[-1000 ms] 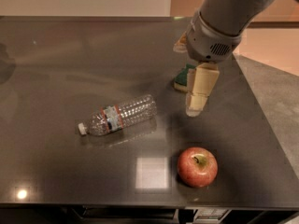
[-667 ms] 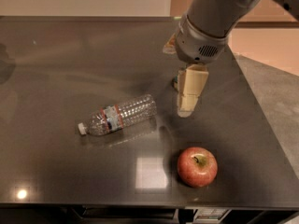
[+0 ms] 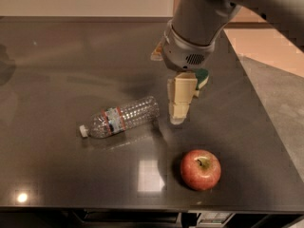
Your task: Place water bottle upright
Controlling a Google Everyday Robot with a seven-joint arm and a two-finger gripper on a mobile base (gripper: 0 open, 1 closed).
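The water bottle (image 3: 121, 117) lies on its side on the dark table (image 3: 57, 70), white cap pointing left, label band near the cap end. My gripper (image 3: 177, 118) hangs from the grey arm just right of the bottle's base end, a little apart from it and holding nothing.
A red apple (image 3: 200, 169) sits near the table's front edge, right of the bottle. A green object (image 3: 203, 78) lies behind the gripper, partly hidden by it. The table's right edge (image 3: 259, 113) runs diagonally, with floor beyond.
The arm and gripper have moved left, toward the bottle's base end. The bottle and the apple have not moved.
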